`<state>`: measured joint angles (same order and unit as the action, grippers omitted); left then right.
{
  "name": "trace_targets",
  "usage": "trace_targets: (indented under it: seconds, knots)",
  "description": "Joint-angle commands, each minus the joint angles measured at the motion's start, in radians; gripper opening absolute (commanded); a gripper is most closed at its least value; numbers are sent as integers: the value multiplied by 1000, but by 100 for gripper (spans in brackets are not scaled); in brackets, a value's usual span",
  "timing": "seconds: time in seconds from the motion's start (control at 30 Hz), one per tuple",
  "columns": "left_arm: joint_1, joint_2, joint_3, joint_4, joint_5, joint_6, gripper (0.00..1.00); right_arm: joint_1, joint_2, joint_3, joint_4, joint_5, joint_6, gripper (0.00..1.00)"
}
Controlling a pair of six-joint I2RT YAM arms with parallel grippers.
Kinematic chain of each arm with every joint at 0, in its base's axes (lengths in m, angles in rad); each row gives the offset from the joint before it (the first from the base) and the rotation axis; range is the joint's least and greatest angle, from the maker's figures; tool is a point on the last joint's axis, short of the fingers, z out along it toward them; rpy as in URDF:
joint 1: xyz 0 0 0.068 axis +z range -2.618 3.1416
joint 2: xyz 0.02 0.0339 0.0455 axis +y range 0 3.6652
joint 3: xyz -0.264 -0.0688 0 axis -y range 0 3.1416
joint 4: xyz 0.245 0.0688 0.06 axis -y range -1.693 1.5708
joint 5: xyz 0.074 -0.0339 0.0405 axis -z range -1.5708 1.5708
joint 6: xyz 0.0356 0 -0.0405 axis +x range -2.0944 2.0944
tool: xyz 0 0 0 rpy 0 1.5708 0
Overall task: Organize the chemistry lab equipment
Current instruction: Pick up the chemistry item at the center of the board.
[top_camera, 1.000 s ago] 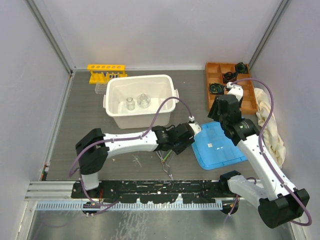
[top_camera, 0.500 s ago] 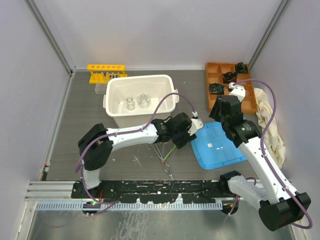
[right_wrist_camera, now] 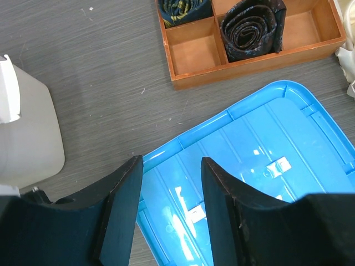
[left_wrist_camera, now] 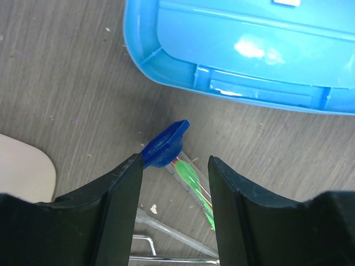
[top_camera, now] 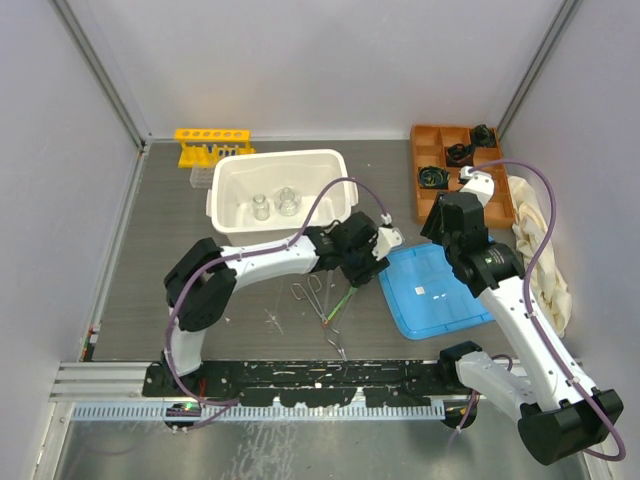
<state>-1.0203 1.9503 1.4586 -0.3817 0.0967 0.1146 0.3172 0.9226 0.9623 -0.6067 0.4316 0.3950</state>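
Observation:
Two small clear flasks (top_camera: 274, 205) stand in the white bin (top_camera: 225, 225). The yellow rack (top_camera: 212, 143) and the clear plastic rack (top_camera: 203, 177) are behind the bin. Metal tongs (top_camera: 314, 290) and the green spatula (top_camera: 340, 300) lie on the table in front of the bin. My left gripper (top_camera: 372, 262) is open and empty above them. In the left wrist view the cylinder's blue base (left_wrist_camera: 165, 145) lies by the left fingertip (left_wrist_camera: 130, 172), with the spatula (left_wrist_camera: 191, 183) and tongs (left_wrist_camera: 166, 244) between the jaws of the left gripper (left_wrist_camera: 175, 160). My right gripper (right_wrist_camera: 169, 160) is open and empty over the blue lid.
A blue lid (top_camera: 440, 295) lies flat right of centre, also in the right wrist view (right_wrist_camera: 266, 183). An orange compartment tray (top_camera: 428, 205) with black rolled objects stands at the back right. A cream cloth (top_camera: 540, 255) lies along the right wall.
My left gripper has moved back toward the bin's front right corner, uncovering the tongs and spatula. The right arm has shifted only slightly.

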Motion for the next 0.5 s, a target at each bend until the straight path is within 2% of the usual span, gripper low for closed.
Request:
trace_targets:
  seconds: [0.0, 0.33, 0.47]
  knots:
    - [20, 25, 60, 20, 35, 16, 52, 2, -8, 21, 26, 15, 0, 52]
    - [21, 79, 98, -14, 56, 15, 49, 2, -10, 18, 30, 18, -2, 52]
    - [21, 35, 119, -30, 68, 5, 48, 2, -6, 9, 34, 20, -4, 52]
